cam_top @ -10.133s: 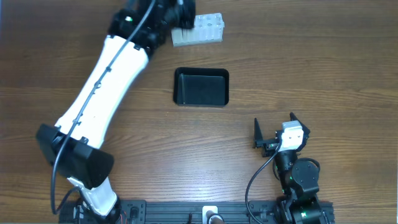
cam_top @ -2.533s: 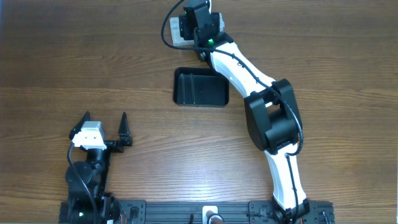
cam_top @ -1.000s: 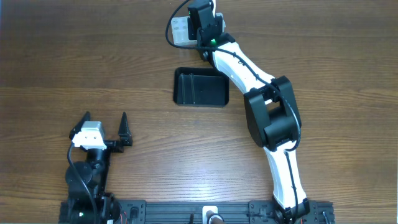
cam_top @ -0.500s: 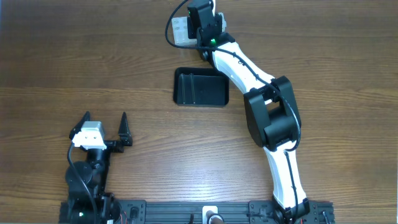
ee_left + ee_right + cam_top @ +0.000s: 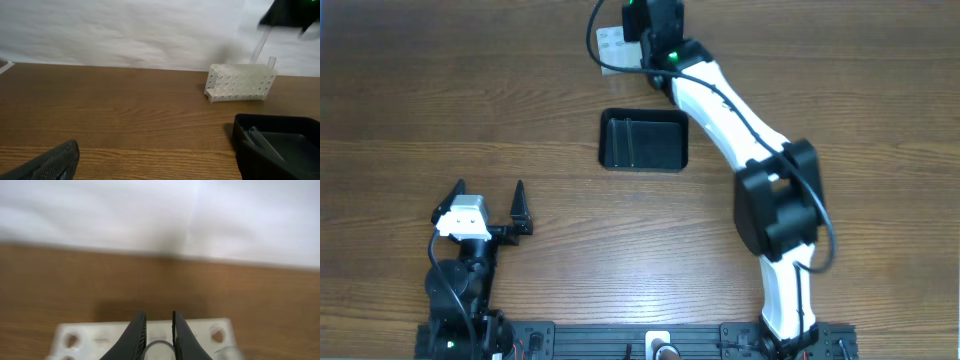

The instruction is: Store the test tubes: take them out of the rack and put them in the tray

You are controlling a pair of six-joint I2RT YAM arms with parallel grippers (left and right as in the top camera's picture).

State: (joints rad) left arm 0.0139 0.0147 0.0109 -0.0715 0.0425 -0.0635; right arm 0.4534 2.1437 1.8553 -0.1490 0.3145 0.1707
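The white test tube rack [image 5: 611, 48] stands at the table's far edge. My right gripper [image 5: 640, 20] hangs above it, shut on a clear test tube [image 5: 160, 349] whose rim shows between the fingers [image 5: 137, 332]. In the left wrist view that tube [image 5: 260, 45] hangs slanted, its lower end just above the rack [image 5: 241, 82], and another tube [image 5: 272, 62] stands in the rack's end hole. The black tray [image 5: 643, 141] sits just in front of the rack with clear tubes [image 5: 260, 140] lying in it. My left gripper [image 5: 488, 190] rests open near the front left, holding nothing.
The right arm [image 5: 740, 110] stretches diagonally from the front right across the table, passing beside the tray's right side. Bare wooden tabletop [image 5: 470, 90] lies to the left of the tray and the rack. A white wall [image 5: 125, 30] rises behind the rack.
Ten seconds ago the left arm was at the rack; it now rests at the front left. Over the last half second the right gripper rose, lifting a tube out of the rack.
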